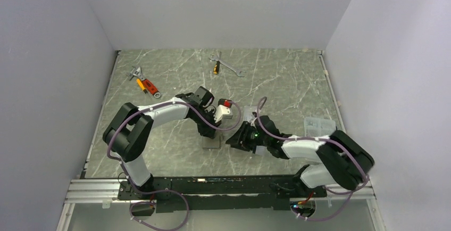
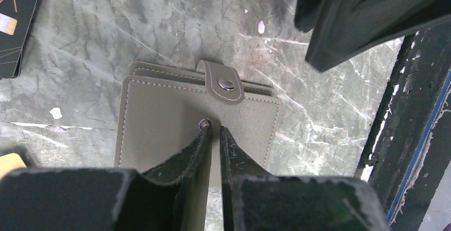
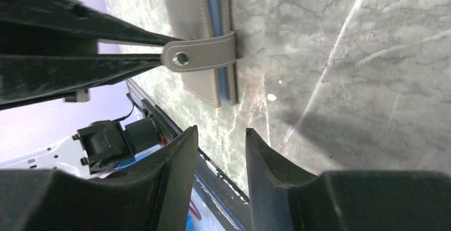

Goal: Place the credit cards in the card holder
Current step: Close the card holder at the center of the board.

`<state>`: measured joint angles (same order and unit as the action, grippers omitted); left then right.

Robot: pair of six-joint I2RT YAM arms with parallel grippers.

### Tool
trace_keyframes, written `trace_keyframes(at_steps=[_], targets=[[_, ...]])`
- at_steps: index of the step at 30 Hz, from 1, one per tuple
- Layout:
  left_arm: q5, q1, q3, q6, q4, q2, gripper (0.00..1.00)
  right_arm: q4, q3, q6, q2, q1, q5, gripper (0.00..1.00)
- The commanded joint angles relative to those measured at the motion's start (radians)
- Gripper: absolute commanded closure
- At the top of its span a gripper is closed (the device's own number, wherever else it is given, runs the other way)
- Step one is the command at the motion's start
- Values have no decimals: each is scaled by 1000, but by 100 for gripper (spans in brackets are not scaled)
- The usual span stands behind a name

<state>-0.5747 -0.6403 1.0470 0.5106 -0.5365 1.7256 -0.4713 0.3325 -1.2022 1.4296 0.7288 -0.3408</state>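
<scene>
A grey-green, white-veined marble tabletop (image 1: 276, 76) sits inside a plain booth. Pale lavender-white walls (image 1: 223, 7) rise from the tabletop's left, far and right edges, and an aluminium rail (image 1: 90, 191) runs along its near edge. The light is soft and even.

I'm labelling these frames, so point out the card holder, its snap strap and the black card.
card holder (image 2: 159, 122), left wrist view, on its grey cover.
snap strap (image 2: 223, 81), left wrist view, beside its metal snap.
black card (image 2: 22, 29), left wrist view, on its printed face.
</scene>
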Motion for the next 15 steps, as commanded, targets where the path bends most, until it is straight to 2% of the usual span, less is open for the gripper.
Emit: trace_keyframes(at_steps=[1,9,15], targets=[[57,-31,37,20,-33,22,83,221,-3,96,-167,-14,112,62],[99,-109,11,31,-58,43,83,249,-55,84,-308,-37,161,64],[46,-102,16,17,-93,19,82,255,-84,69,-385,-60,171,62]])
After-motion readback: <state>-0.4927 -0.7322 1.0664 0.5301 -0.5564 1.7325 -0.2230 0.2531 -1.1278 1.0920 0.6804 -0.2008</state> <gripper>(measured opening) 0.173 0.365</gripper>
